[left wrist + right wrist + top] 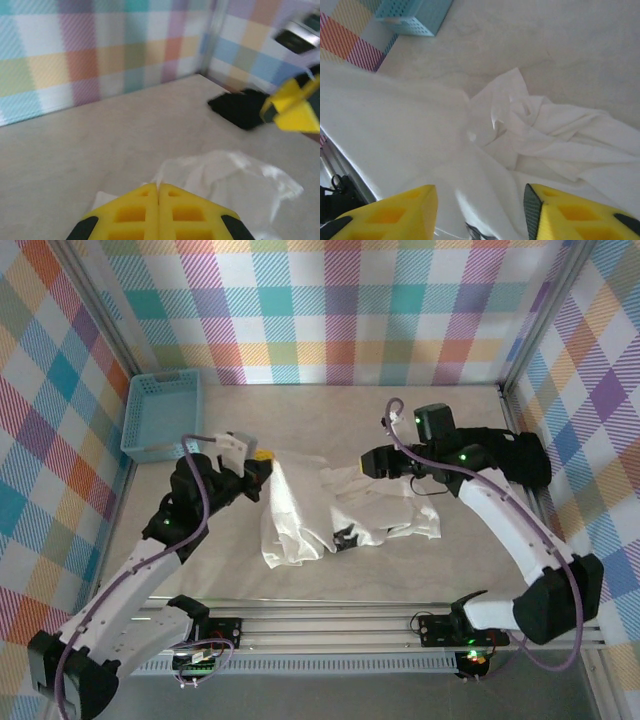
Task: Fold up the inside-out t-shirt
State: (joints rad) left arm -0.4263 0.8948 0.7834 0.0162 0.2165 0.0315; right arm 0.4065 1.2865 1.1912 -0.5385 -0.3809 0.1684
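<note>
The inside-out t-shirt (300,520) is a white, crumpled heap in the middle of the table. One fold rises in a peak to my left gripper (263,458). In the left wrist view that gripper (159,187) is shut, a sliver of white cloth pinched between its yellow tips, and more of the shirt (235,175) spreads beyond. My right gripper (362,468) hovers over the shirt's right part. Seen from the right wrist, it (480,212) stands open with its fingers wide apart, and loose shirt cloth (545,135) lies between and beyond them.
A blue basket (160,415) stands at the back left of the table (350,410); it shows again as a basket (415,12) in the right wrist view. A black folded garment (240,107) lies near the back right corner. Plaid walls close in three sides.
</note>
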